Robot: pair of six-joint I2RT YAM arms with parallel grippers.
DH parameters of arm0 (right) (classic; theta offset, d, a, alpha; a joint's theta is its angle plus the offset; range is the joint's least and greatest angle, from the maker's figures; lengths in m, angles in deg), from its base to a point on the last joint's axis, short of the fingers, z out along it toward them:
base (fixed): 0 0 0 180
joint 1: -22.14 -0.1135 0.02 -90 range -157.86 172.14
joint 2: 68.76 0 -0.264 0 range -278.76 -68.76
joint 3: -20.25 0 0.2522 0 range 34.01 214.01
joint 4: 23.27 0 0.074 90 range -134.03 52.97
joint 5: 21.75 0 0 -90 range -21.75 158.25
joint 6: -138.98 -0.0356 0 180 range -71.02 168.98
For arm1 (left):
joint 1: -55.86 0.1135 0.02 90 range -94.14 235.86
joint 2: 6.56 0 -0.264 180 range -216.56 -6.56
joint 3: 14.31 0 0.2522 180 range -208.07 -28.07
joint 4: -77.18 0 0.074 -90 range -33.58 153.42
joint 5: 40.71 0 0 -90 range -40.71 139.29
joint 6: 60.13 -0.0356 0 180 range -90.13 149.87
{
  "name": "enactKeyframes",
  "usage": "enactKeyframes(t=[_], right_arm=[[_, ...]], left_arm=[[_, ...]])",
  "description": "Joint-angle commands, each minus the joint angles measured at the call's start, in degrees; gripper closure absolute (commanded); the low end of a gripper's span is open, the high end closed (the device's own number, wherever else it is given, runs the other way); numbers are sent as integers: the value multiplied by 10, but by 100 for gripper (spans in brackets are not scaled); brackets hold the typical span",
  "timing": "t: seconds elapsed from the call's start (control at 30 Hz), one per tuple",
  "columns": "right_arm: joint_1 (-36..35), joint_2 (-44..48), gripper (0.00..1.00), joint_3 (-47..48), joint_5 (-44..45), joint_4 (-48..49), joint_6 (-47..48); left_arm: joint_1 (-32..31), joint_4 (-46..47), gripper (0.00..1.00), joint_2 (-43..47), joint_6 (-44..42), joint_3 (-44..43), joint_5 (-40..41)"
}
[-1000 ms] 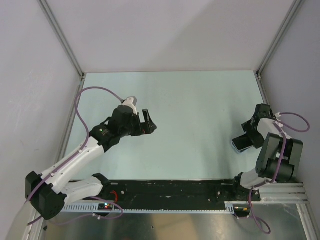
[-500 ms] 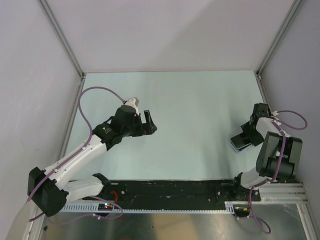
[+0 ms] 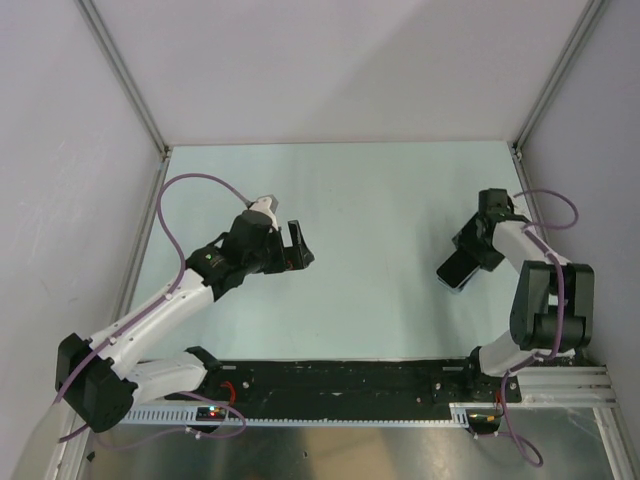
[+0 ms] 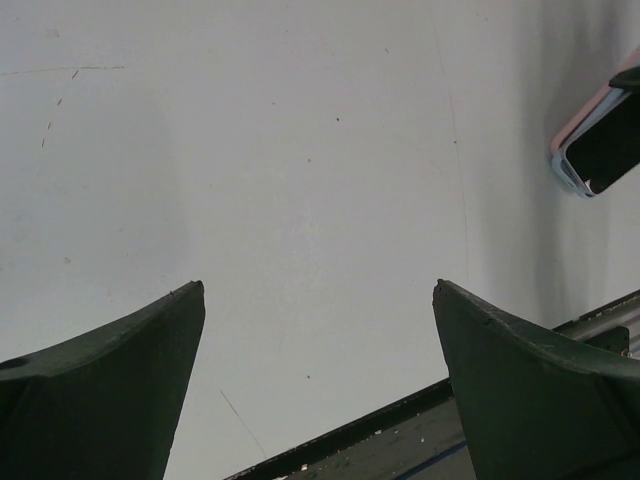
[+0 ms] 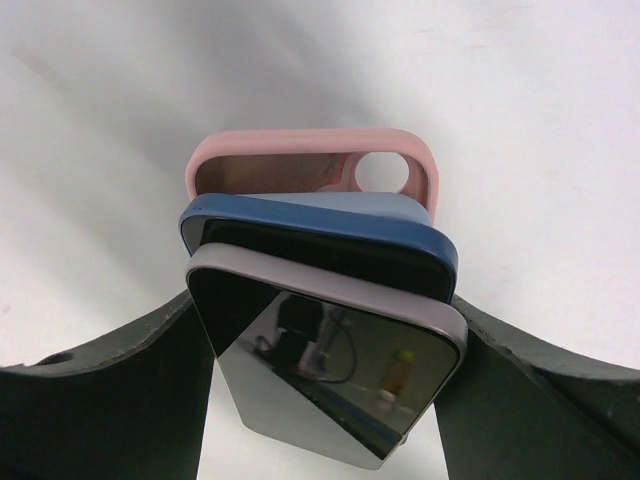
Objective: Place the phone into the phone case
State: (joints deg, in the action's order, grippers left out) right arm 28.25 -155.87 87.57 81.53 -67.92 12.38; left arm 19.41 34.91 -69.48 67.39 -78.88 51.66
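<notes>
In the right wrist view, a phone (image 5: 330,380) with a dark screen and a grey rim lies on top of a blue case (image 5: 320,235). A pink case (image 5: 300,150) with a camera hole sticks out beyond them. My right gripper (image 5: 325,310) is shut on this stack, with one finger on each long side. In the top view the right gripper (image 3: 470,255) holds the phone (image 3: 456,270) right of the table's middle. My left gripper (image 3: 298,243) is open and empty on the left, and sees the phone far off (image 4: 605,150).
The pale green table (image 3: 380,200) is walled by white panels at the back and both sides. A black rail (image 3: 350,385) runs along the near edge and shows in the left wrist view (image 4: 420,440).
My right gripper has carried the phone stack left and away from the near edge, toward the table's middle. The left arm has shifted slightly and now holds still.
</notes>
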Motion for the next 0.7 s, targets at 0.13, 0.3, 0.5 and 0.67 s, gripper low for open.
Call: enactKeyframes(t=[0.13,0.3,0.5,0.67], right_arm=[[-106,-89,37,108,-91,20,33],[-114,-102,21,118,-98,9,43],[-131,-100,9,134,-70,-21,56],[-149,-108,6,145,-31,-45,54]], left_arm=[[3,3,0,-5,11,-12,17],[3,3,0,-5,13,-6,20],[3,7,0,-7,15,-2,18],[3,8,0,-4,15,-1,16]])
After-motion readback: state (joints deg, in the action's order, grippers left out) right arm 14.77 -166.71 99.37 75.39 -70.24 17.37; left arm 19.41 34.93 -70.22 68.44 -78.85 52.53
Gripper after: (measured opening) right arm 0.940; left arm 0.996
